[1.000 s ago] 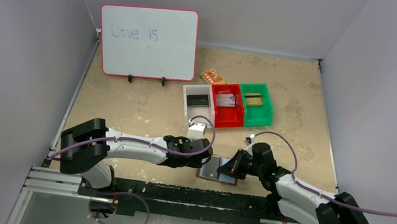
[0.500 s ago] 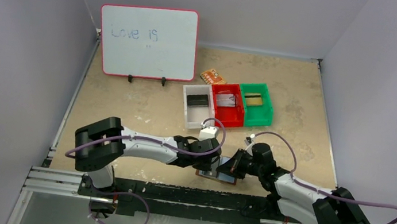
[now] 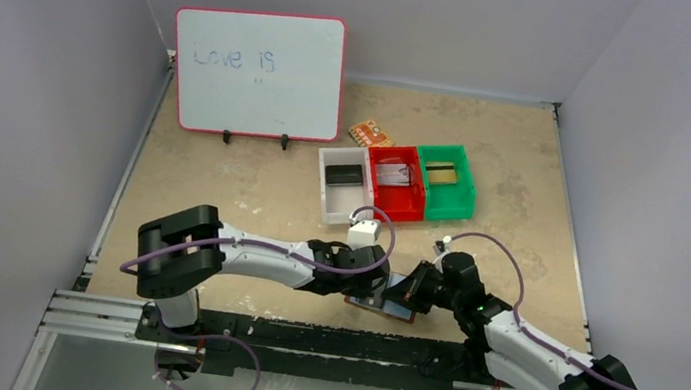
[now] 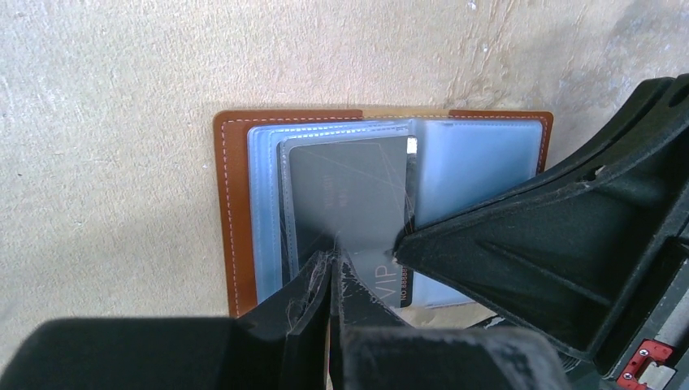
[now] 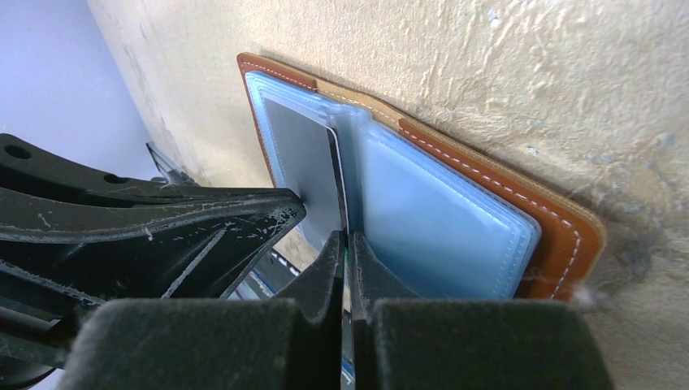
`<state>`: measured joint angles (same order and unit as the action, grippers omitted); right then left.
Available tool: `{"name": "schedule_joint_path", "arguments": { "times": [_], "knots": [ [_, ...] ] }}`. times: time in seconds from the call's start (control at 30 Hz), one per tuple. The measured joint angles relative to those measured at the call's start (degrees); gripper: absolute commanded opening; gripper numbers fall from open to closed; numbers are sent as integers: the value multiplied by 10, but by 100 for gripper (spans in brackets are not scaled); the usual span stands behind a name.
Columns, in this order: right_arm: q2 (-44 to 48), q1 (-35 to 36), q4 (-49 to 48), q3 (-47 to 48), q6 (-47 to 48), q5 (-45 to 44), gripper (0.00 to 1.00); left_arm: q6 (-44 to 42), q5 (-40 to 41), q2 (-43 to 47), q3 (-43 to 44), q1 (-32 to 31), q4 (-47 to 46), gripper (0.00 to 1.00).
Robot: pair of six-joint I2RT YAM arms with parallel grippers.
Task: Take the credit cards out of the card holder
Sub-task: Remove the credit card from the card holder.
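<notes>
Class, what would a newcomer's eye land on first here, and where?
The open brown wallet at centre front, a grey card in its blue pockets, with the left gripper and right gripper shut over it. Behind stand red, green and white bins and a whiteboard.

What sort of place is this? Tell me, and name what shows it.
Probably a robot lab test cell: a left arm and right arm bolted to a rail at the table edge, plain walls boxing it in, and staged props, a whiteboard and plastic bins.
</notes>
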<state>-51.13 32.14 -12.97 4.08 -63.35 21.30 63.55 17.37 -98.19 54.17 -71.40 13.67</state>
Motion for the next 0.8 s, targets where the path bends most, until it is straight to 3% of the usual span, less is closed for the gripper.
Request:
{"name": "schedule_joint_path", "arguments": {
  "times": [0.8],
  "knots": [
    [4,0,6,-2,-12,-7,0,20,90,-21,40,-30,76,0]
  ]
}}
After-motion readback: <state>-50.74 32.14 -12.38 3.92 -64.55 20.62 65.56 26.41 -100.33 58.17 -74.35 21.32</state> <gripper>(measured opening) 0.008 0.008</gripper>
